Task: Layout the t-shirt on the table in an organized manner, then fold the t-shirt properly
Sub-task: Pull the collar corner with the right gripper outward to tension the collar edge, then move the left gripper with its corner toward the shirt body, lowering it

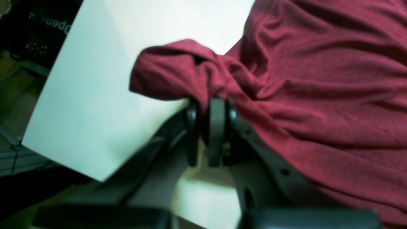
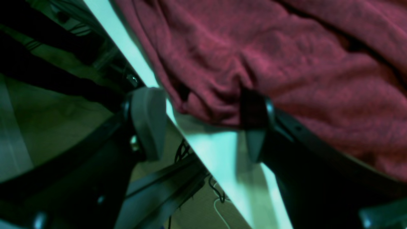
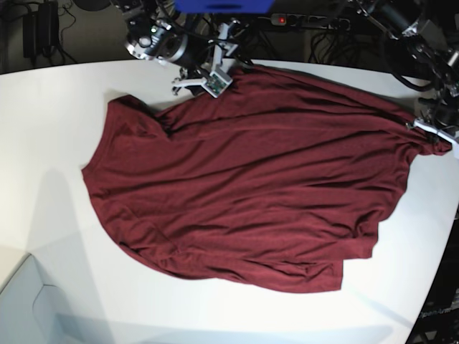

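Observation:
The dark maroon t-shirt (image 3: 251,186) lies spread and wrinkled across the white table (image 3: 57,251). At the shirt's right tip, near the table's right edge, my left gripper (image 3: 428,131) is shut on a bunched corner of fabric. The left wrist view shows that gripper (image 1: 210,105) pinching the t-shirt (image 1: 318,79) above the table (image 1: 95,95). My right gripper (image 3: 208,80) is at the shirt's far edge. In the right wrist view it (image 2: 202,108) stands open. One finger (image 2: 149,121) hangs past the table (image 2: 216,149) edge, the other (image 2: 254,111) is against the t-shirt (image 2: 254,47).
Arm bases, cables and a power strip (image 3: 308,20) crowd the far side behind the table. The floor with loose cables (image 2: 216,190) shows below the table edge. Dark equipment (image 1: 38,28) sits beyond the table corner in the left wrist view.

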### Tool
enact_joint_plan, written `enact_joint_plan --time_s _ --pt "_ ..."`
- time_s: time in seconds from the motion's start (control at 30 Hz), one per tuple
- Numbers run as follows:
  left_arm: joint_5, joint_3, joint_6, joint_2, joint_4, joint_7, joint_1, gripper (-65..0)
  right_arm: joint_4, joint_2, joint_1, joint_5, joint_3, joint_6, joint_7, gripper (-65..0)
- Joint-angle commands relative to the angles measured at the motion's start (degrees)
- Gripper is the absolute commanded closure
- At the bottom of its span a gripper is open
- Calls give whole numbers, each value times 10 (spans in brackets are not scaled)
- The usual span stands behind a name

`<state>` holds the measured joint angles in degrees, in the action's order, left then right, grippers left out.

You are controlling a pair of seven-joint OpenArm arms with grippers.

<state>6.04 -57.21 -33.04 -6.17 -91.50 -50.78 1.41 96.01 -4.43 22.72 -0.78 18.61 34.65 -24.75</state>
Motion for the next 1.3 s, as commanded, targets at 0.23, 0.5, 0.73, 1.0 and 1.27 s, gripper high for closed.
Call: enact_joint_plan --time_s 0.23,0.5,0.73,1.0,1.27 --pt "4 -1 0 -11 -9 10 -4 -2 -12 3 -11 5 1 -1 4 -227" --pt "4 -2 0 -11 -9 10 -4 -2 -38 -1 -16 5 -2 -1 3 0" --pt "9 -4 0 -20 -18 9 -4 -2 39 -23 -4 5 0 -1 -2 0" --pt "9 -4 0 -27 -32 9 -3 -2 158 -59 6 5 1 0 -2 0" --pt "9 -2 0 -27 -27 10 -7 -2 164 -61 -14 5 2 1 -3 0"
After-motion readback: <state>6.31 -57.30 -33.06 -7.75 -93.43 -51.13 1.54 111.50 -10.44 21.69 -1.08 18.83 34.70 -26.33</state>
